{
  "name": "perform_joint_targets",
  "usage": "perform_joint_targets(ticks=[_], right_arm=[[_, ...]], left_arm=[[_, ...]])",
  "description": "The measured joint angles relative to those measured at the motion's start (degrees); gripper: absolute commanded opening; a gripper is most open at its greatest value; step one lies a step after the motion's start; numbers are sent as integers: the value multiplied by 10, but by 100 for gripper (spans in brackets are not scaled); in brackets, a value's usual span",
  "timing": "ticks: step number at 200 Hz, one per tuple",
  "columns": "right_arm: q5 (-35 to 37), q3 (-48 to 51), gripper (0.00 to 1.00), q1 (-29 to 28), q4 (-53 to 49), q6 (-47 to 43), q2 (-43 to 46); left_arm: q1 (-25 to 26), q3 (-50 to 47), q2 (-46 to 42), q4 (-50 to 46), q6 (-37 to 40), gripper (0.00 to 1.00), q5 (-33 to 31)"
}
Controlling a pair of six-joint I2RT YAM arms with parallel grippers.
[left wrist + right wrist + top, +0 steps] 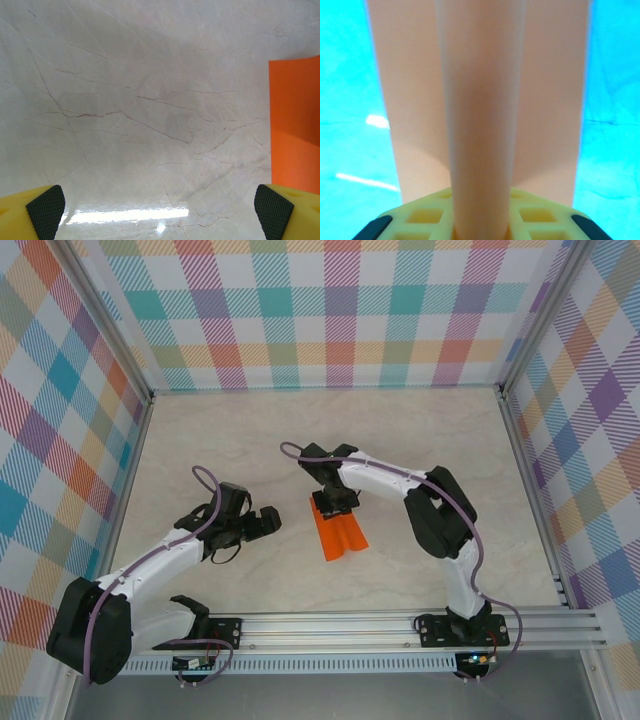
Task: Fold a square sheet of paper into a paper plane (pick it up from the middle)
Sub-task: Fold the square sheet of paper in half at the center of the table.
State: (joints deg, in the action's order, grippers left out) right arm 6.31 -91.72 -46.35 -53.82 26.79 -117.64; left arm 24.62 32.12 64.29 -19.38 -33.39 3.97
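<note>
The orange sheet of paper (338, 532) lies near the table's middle, bowed into a raised ridge along its centre line. My right gripper (333, 502) sits at the sheet's far end, shut on that ridge. In the right wrist view the pinched fold of the sheet (480, 100) rises between the yellow fingers (420, 215), with flat paper spreading to both sides. My left gripper (270, 523) hovers just left of the sheet, open and holding nothing. Its black pads (46, 210) stand far apart, and the sheet's edge (295, 125) shows at the right of the left wrist view.
The pale marble-patterned tabletop (220, 440) is ringed by checkered walls (330, 310). An aluminium rail (400, 625) with the arm bases runs along the near edge. Bare table stretches behind and to both sides of the sheet.
</note>
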Motion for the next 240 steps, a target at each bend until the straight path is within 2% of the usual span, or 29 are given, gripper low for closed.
perform_joint_targets(ticks=[26,61,82,110,170,207,240], right_arm=[[-56,27,25,12,36,4,71],[-219,94,26,59,148,34,167],[-301,136,29,90,227,62,176],[-354,198,33,124,294,91,155],[-391,266,38,176,334,94,99],[-391,280,52,205,332,66,98],[-372,287,57,220,311,40,104]], left_arm=[[0,0,-6,0,0,100,0],[0,12,-13,-2,0,100,0],[0,20,-16,-2,0,100,5],[0,29,-15,-1,4,100,22],[16,45,63,57,-12,99,95],[66,93,138,81,-26,97,95],[95,131,197,103,-37,90,88]])
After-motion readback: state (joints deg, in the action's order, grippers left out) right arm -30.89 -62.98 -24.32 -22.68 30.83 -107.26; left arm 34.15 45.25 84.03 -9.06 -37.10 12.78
